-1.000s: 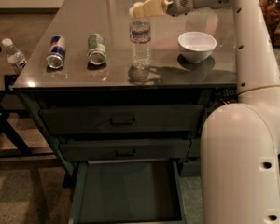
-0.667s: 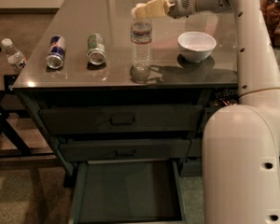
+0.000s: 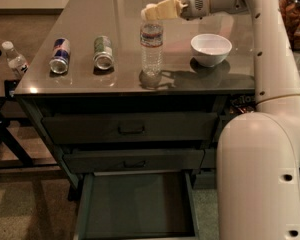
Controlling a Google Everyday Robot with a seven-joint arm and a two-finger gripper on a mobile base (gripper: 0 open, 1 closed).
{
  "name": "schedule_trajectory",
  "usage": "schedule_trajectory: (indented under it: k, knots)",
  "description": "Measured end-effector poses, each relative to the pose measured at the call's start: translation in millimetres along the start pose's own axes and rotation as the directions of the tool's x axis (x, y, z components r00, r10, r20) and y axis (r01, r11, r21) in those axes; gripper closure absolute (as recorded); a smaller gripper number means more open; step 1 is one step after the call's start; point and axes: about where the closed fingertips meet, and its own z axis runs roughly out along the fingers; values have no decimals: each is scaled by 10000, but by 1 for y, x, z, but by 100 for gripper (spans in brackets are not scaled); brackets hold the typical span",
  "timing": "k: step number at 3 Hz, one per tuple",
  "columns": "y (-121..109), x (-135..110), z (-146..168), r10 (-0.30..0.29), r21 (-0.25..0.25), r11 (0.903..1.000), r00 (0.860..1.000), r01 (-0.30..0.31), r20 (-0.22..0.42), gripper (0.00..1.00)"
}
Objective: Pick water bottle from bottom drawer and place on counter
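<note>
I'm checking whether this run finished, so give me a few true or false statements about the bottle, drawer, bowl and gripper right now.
1. The water bottle stands upright on the counter. True.
2. The bottom drawer is shut. False: it is pulled out.
3. The gripper is at the water bottle's top. True.
4. The white bowl lies in the bottom drawer. False: it sits on the counter, beside the water bottle.

The water bottle (image 3: 151,51) stands upright on the worktop (image 3: 105,14); the end effector (image 3: 157,10) is at its 12 o'clock, white bowl (image 3: 211,49) at 3 o'clock.
</note>
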Motion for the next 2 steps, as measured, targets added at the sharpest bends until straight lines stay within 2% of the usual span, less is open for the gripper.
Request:
schedule_trajectory:
  k: [2]
  knots:
    - [0,0,0,0,0,10000,10000,0,0,16]
